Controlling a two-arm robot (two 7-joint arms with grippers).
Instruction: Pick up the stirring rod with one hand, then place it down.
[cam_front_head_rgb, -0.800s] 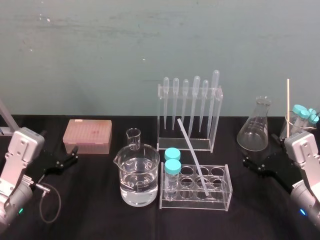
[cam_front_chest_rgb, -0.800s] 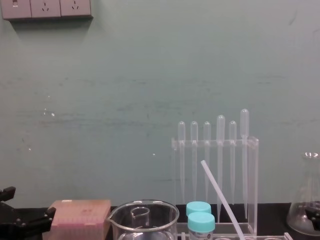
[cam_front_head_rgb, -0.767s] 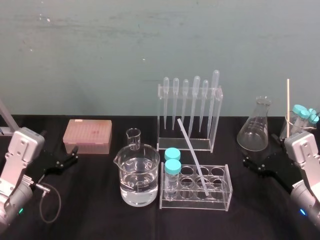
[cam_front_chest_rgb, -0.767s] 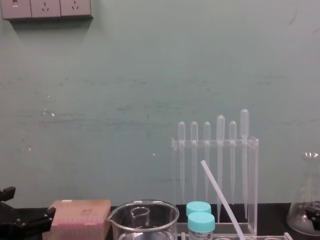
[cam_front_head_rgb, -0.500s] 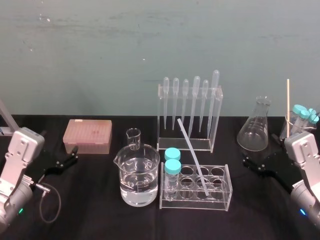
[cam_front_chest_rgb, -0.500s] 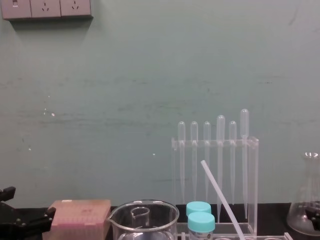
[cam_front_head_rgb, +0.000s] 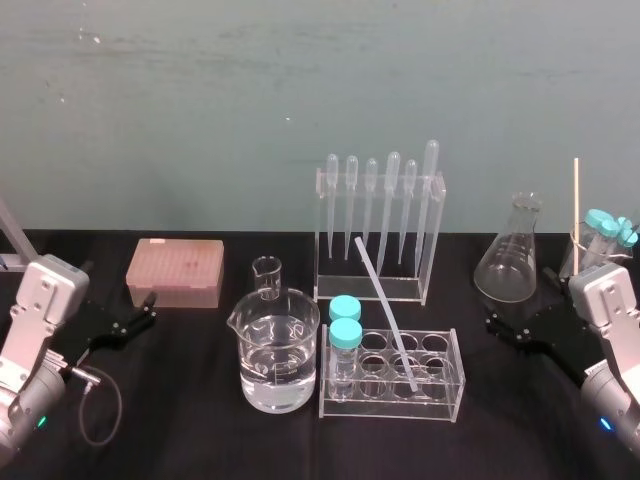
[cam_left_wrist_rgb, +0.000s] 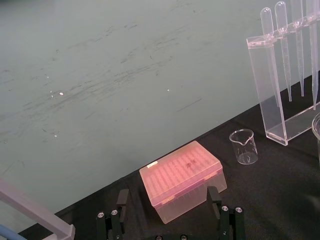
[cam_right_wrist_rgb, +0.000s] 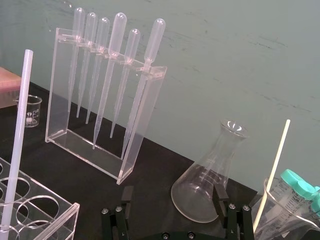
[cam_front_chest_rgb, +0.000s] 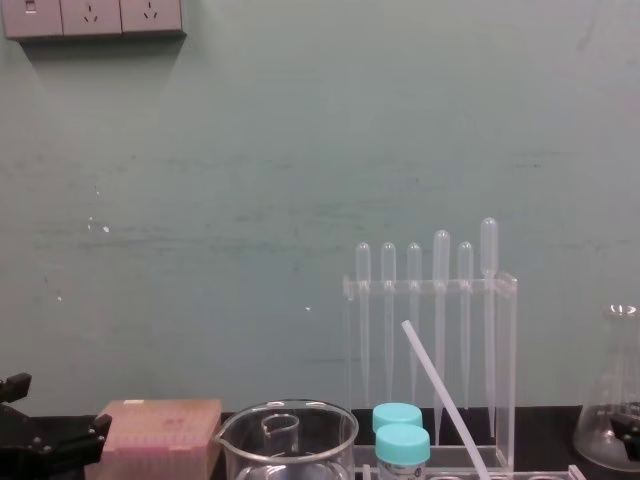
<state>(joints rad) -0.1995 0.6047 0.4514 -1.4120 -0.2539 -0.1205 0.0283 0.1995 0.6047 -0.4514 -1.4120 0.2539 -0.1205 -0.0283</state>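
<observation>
Head view: a long, thin, milky-white translucent stirring rod (cam_front_head_rgb: 386, 312) leans in a clear plastic tube rack (cam_front_head_rgb: 440, 402), well apart from the black right gripper (cam_front_head_rgb: 518, 306), whose jaws gape empty; the left gripper (cam_front_head_rgb: 122, 300) gapes empty too.

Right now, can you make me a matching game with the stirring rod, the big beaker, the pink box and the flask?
1 stirring rod
2 big beaker
3 pink box
4 flask

A holds clear liquid
B leans in the tube rack
C in front of the open left pincer
D in front of the open right pincer

Pairs: 1-B, 2-A, 3-C, 4-D.
</observation>
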